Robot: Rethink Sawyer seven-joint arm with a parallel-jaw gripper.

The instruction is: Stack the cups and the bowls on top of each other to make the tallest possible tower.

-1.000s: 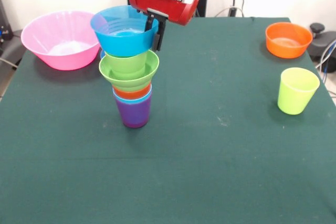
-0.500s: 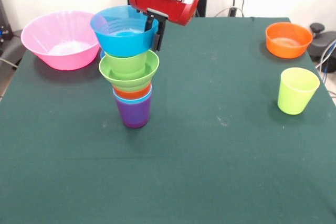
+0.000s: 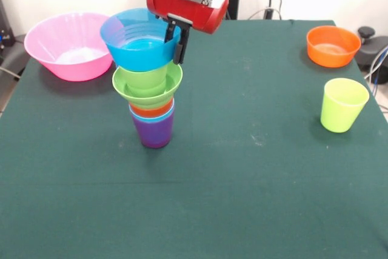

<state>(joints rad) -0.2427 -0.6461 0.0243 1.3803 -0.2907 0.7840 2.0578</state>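
Pink bowl (image 3: 68, 45) sits idle at the far-left corner. Next along, the tower (image 3: 148, 98): purple cup (image 3: 154, 133) at the base, blue bowl (image 3: 140, 43) on top. My gripper (image 3: 176, 43) is pinching that bowl's rim, so I'd say I'm mid-placement. Next: check it's seated level, then let go w/o tipping the stack. Far-right edge: orange bowl (image 3: 332, 45), yellow-green cup (image 3: 343, 105) waiting. Can't see the inner finger or how deep the bowl nests.

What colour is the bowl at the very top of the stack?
Blue. The top bowl shows best in the front view, sitting over a green bowl.
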